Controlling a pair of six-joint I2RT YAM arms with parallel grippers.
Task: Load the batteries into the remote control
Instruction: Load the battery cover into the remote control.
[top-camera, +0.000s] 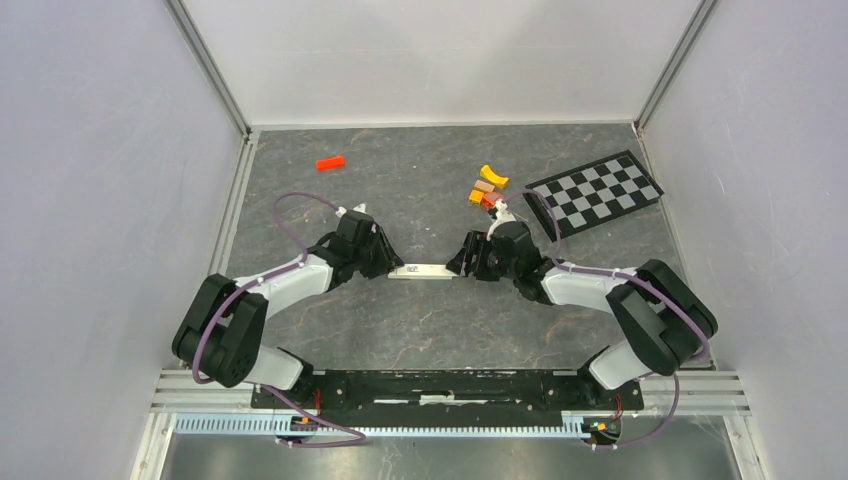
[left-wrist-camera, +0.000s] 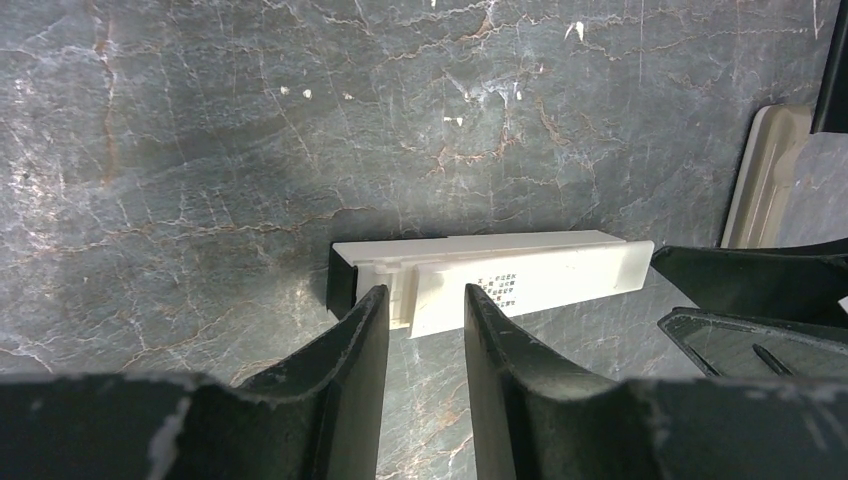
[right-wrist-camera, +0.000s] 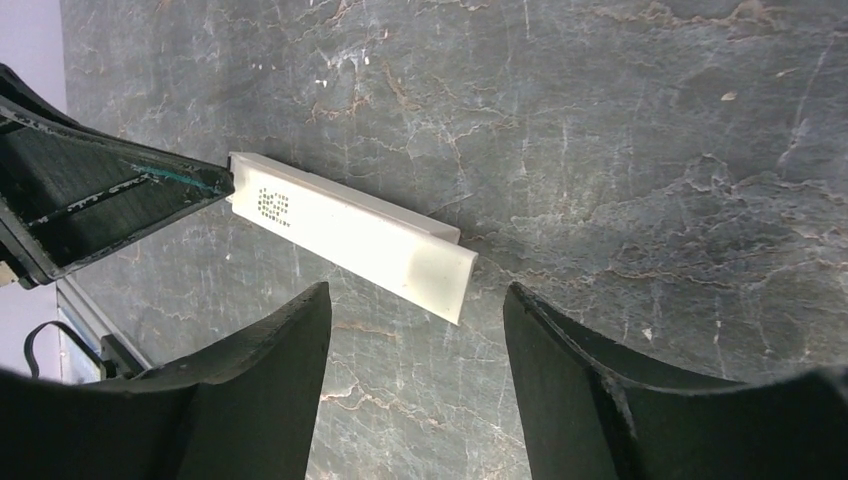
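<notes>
the left gripper (left-wrist-camera: 424, 292) hung low over the left part of a white bar (left-wrist-camera: 520, 275) with a black left end, its fingers set narrow and holding nothing. the right gripper (right-wrist-camera: 415, 292) stood at the bar's right end, spread wide and also empty. the bar lay flat on the table (left-wrist-camera: 200, 150), label side up, at the middle between the two arms.

a tan rimmed piece showed only at the right edge of the left wrist view, near the bar's right end and close to the right gripper. the batteries could not be made out anywhere. the only small things in sight were the orange and yellow blocks (top-camera: 486, 188) right of centre and a red block at the back left.

the main risk, as i judged it, was a knock to the remote, since both grippers were lined up on the bar, which was the remote. the left fingers looked too close together to take the bar, so a descent could press or skid it across the smooth table. with both grippers working on one short bar, a small misjudged reach could knock them together. if the batteries stayed unfound, no loading could begin.
</notes>
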